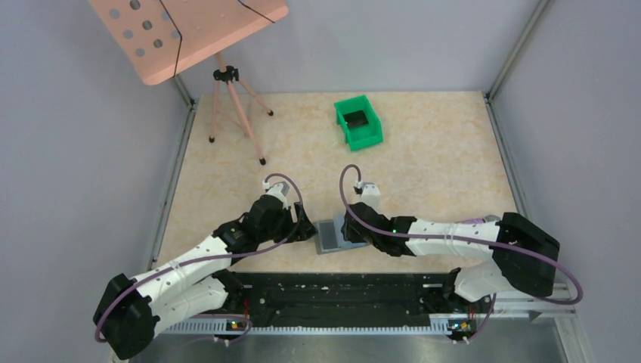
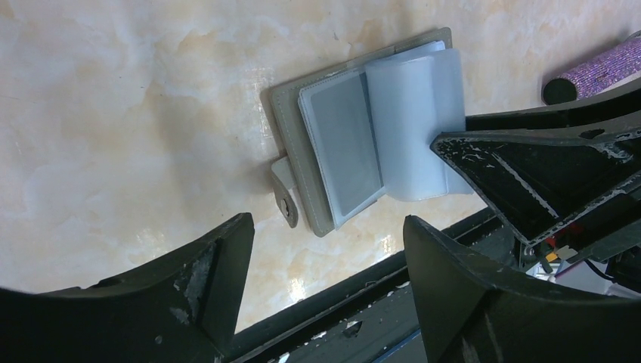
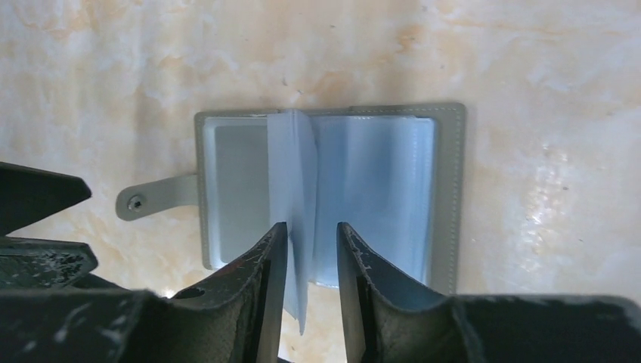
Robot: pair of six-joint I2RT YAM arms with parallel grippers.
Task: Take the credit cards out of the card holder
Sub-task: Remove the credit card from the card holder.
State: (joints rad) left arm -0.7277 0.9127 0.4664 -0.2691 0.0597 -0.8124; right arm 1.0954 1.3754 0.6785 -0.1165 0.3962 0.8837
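The worktop (image 1: 438,151) carries the card holder (image 1: 329,236) close to the middle of its near edge, opened flat with its clear sleeves fanned. The right gripper (image 3: 310,261) is the nearer one, directly over the holder. Its jaws stand a narrow gap apart astride one upright sleeve (image 3: 291,174), not visibly pinching it, and the holder's spine runs in line with those fingers (so a leaf can be lifted or turned from here, I judge). The left gripper (image 2: 326,227) hangs just beside the holder on the side of the snap strap (image 2: 286,195), jaws wide and empty. No brand or writing is legible.
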